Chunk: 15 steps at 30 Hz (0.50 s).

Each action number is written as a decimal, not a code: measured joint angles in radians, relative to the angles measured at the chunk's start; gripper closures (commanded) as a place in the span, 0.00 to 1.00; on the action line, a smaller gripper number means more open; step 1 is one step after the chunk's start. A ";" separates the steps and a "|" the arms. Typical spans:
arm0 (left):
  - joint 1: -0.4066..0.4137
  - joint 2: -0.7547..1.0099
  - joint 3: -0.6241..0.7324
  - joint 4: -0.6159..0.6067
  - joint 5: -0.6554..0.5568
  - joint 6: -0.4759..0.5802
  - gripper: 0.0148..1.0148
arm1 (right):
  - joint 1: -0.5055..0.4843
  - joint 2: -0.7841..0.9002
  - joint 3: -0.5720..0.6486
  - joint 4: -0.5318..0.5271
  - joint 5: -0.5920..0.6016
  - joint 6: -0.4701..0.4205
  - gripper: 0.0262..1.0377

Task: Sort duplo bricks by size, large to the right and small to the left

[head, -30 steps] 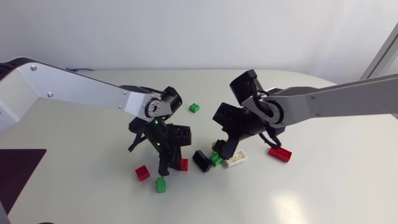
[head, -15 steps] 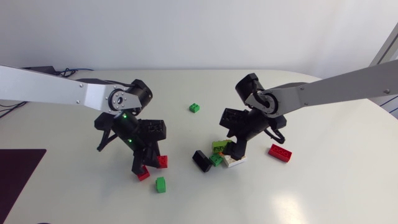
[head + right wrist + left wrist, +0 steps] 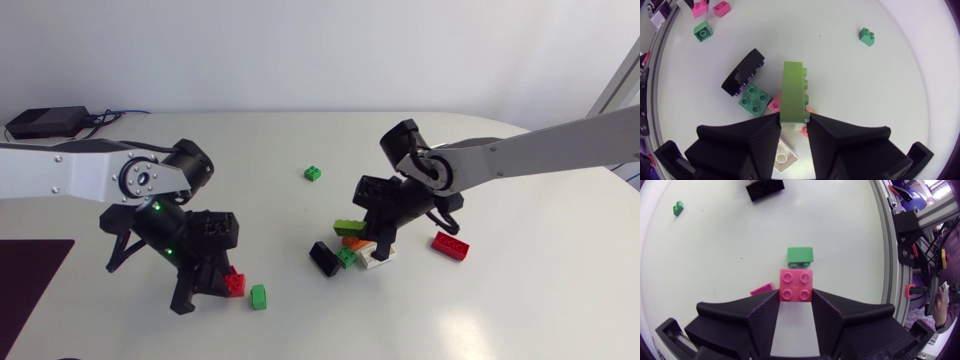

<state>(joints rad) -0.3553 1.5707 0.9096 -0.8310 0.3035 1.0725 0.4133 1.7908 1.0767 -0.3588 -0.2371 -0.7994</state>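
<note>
Grips a small red two-by-two brick (image 3: 796, 285) in the left pincer (image 3: 796, 300), both fingers pressed on its flanks, low over the tabletop (image 3: 520, 310) at about 8 o'clock. Holds it there most likely for the sake of the small-brick side. Just ahead: a small green brick (image 3: 800, 256). Just beside one finger: a second red brick (image 3: 762, 289). Looks ready to set down. Needs only a release clear of those two neighbours, to avoid nudging them.

Clamps a long lime-green brick (image 3: 792, 90) on edge in the right pincer (image 3: 792, 124), seemingly raised just clear of the pile near the tabletop's middle. Beneath it: a green two-by-two (image 3: 755, 98), an orange brick (image 3: 355, 241) and a white brick (image 3: 785, 157), with a long black brick (image 3: 743, 72) at the pile's 9 o'clock. Counts as large by its length, so probably bound for 3 o'clock, near the large red brick (image 3: 450, 245) on that side. Grips by the long flanks, presumably for a steady carry.

At the pile's 11 o'clock, well apart: a lone green brick (image 3: 313, 173), not yet sorted.
</note>
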 measured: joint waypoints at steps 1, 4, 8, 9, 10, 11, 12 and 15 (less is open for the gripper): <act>0.000 -0.006 -0.013 -0.001 0.000 0.001 0.73 | 0.000 -0.017 0.000 0.003 0.000 0.006 0.72; 0.000 -0.020 -0.059 0.000 0.000 0.008 0.73 | -0.006 -0.077 -0.006 0.014 0.000 0.025 0.72; -0.008 -0.021 -0.111 0.013 0.002 0.008 0.72 | -0.038 -0.170 -0.032 0.021 0.000 0.032 0.72; -0.013 -0.021 -0.121 0.023 0.003 0.008 0.72 | -0.051 -0.190 -0.042 0.021 0.000 0.033 0.72; -0.019 -0.021 -0.129 0.032 0.004 0.008 0.71 | -0.066 -0.208 -0.054 0.021 0.001 0.033 0.72; -0.023 -0.020 -0.136 0.038 0.004 0.008 0.68 | -0.084 -0.227 -0.070 0.021 0.001 0.032 0.72; -0.027 -0.019 -0.140 0.043 0.004 0.008 0.64 | -0.103 -0.243 -0.085 0.021 0.001 0.032 0.72; -0.026 -0.019 -0.145 0.053 0.004 0.008 0.44 | -0.167 -0.288 -0.144 0.020 0.002 0.028 0.72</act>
<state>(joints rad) -0.3817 1.5513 0.7647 -0.7776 0.3073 1.0805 0.2466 1.5032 0.9325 -0.3386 -0.2356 -0.7715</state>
